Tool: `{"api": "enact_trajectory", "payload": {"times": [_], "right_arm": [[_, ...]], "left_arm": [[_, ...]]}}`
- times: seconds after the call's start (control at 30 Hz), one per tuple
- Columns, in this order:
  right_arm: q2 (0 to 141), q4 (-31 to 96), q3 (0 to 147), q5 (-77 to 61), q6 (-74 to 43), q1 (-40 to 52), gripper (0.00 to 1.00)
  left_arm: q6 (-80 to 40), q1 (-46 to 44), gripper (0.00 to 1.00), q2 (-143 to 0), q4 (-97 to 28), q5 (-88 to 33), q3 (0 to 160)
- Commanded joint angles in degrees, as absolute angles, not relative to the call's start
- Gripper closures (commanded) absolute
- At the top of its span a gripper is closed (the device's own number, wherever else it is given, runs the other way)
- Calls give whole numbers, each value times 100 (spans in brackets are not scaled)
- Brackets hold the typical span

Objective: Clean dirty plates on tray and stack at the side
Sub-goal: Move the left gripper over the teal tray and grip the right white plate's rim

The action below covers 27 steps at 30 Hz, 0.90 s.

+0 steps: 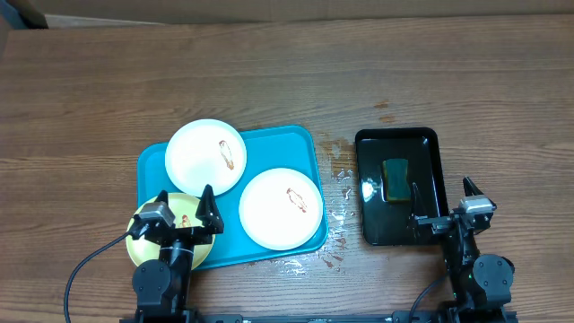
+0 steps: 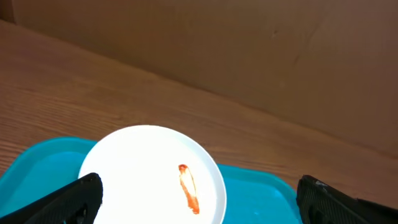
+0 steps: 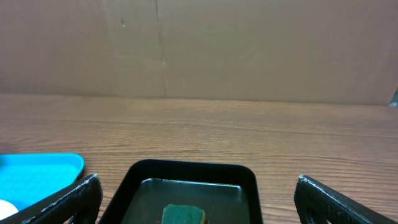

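The cyan-blue tray [image 1: 300, 148] lies left of the table's middle. One white plate [image 1: 205, 155] with a brown smear sits at its far left corner and also shows in the left wrist view [image 2: 137, 168]. A second white plate [image 1: 280, 208] with a smear sits at its near right. A pale yellow plate [image 1: 143, 242] overhangs the tray's near left corner, partly hidden by my left gripper [image 1: 184, 205]. The left gripper is open and empty above it [image 2: 196, 199]. My right gripper [image 1: 445, 205] is open and empty at the near end of the black tray [image 3: 196, 202].
A black glossy tray [image 1: 369, 193] right of the blue tray holds water and a green-and-yellow sponge [image 1: 395, 178], also in the right wrist view [image 3: 183, 214]. Water spots [image 1: 339, 193] wet the wood between the trays. A cardboard wall stands behind the table.
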<state>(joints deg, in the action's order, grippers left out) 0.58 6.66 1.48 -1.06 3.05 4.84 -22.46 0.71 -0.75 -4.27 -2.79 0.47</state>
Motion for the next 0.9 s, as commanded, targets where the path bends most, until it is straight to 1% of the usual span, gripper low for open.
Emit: {"api": "enact_trajectory", "payload": {"times": [0.0, 0.23, 0.3, 0.37, 0.4, 0.53, 0.67, 0.77, 0.87], "right_arm": [[23, 631, 117, -75, 342, 443, 0], [23, 631, 117, -75, 342, 443, 0], [23, 631, 117, -78, 342, 443, 0], [23, 631, 117, -75, 342, 443, 0], [23, 631, 117, -75, 342, 443, 0], [23, 631, 117, -75, 342, 443, 0], [23, 631, 117, -75, 342, 443, 0], [23, 631, 117, -78, 342, 443, 0], [23, 631, 117, -75, 340, 443, 0]], "left_arm": [[-2749, 34, 0, -102, -412, -515, 32], [-2515, 34, 0, -102, -454, -768, 200], [-2445, 34, 0, -108, -891, -1127, 576], [-2443, 34, 0, -158, -1564, -1686, 1142], [-2438, 34, 0, -257, -2204, -1855, 1640], [-2206, 34, 0, -812, -3371, -1918, 2928], [-2169, 34, 0, -1966, -4309, -2617, 4641], [-1675, 34, 0, -3100, -5614, -2665, 6062], [-1234, 34, 0, -4248, -6938, -2663, 7137]]}}
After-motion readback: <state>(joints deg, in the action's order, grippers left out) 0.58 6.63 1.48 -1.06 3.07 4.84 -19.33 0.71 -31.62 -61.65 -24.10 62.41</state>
